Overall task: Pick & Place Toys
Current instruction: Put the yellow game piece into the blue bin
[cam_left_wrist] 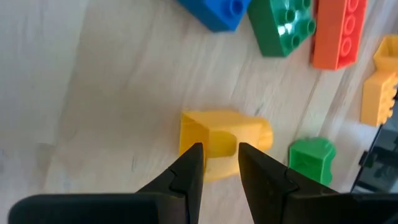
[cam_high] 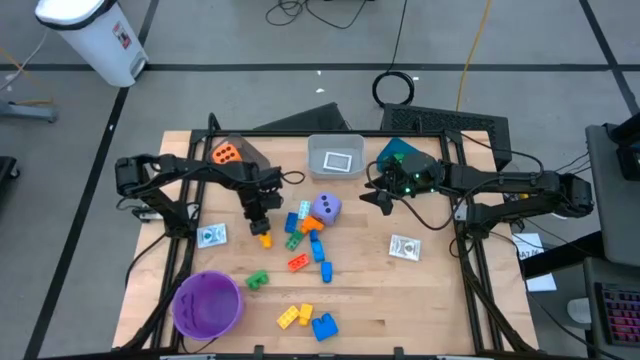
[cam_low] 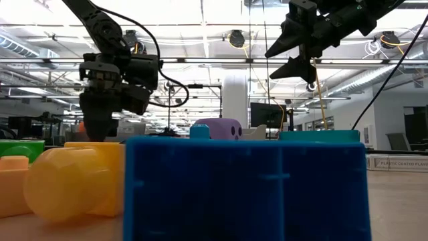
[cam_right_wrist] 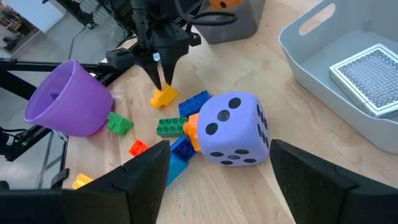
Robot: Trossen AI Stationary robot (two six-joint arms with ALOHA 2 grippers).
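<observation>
Landmark: purple die [cam_high: 326, 208] — on the table [cam_high: 430, 290], roughly at its middle, just in front of the white bin [cam_high: 335, 157].
Left gripper [cam_high: 262, 228]: left of the purple die, pointing down over a yellow brick [cam_high: 264, 240]; fingers [cam_left_wrist: 186, 175] narrowly parted, tips straddling the brick's near edge, not pressed against it.
Yellow brick: flat on the table, left of and slightly in front of the purple die; a small green brick [cam_left_wrist: 311, 160] lies near it in the left wrist view.
Right gripper [cam_high: 377, 193]: right of the purple die, raised above the table; fingers [cam_right_wrist: 142, 180] spread wide, holding nothing.
Brick cluster: blue, green and orange bricks [cam_high: 303, 226] touching the purple die's left and front sides, with a red brick [cam_high: 298, 263] and a blue one [cam_high: 325, 270] further in front.
Orange die [cam_high: 226, 153]: well to the left of the purple die, behind it, in the grey bin [cam_high: 247, 152].
Cards: one [cam_high: 211, 235] far left of the purple die, one [cam_high: 405, 247] right of it and nearer the front, a third [cam_high: 341, 160] in the white bin.
Purple bowl [cam_high: 208, 304]: front-left of the purple die, standing upright.
Front bricks: yellow bricks [cam_high: 294, 316] and a blue brick [cam_high: 325, 326] — well in front of the purple die.
</observation>
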